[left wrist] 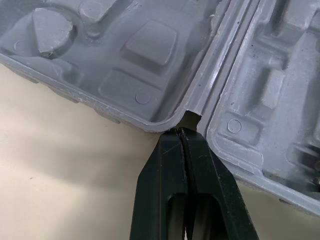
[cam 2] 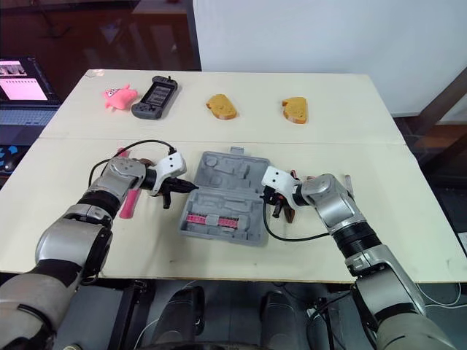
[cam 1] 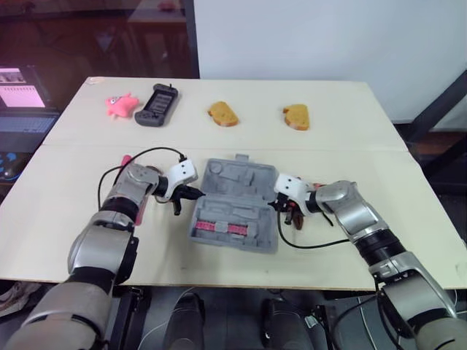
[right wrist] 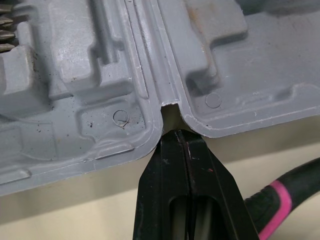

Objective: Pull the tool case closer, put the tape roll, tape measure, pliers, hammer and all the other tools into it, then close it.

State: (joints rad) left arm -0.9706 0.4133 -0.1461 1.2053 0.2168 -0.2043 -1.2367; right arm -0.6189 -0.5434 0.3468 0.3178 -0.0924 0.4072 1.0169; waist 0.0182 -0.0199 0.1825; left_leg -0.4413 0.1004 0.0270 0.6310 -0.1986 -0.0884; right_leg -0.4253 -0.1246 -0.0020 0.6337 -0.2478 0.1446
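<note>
The grey tool case (cam 1: 235, 205) lies open and flat in the middle of the table, with a pink strip of bits (cam 1: 222, 227) in its near half. My left gripper (cam 1: 194, 192) is shut, its tips touching the hinge notch on the case's left side (left wrist: 190, 107). My right gripper (cam 1: 279, 205) is also shut, tips at the hinge notch on the right side (right wrist: 169, 107). A pink-handled tool (cam 2: 130, 198) lies under my left forearm. Another tool with a black and pink handle (right wrist: 274, 207) lies beside my right gripper, partly hidden by it.
Along the far side of the table sit a pink toy (cam 1: 120, 106), a black handheld controller (cam 1: 157, 106) and two bread-like pieces (cam 1: 222, 114) (cam 1: 296, 117). A laptop (cam 1: 22, 102) stands off the table's left. The table's front edge (cam 1: 233, 281) is close below the case.
</note>
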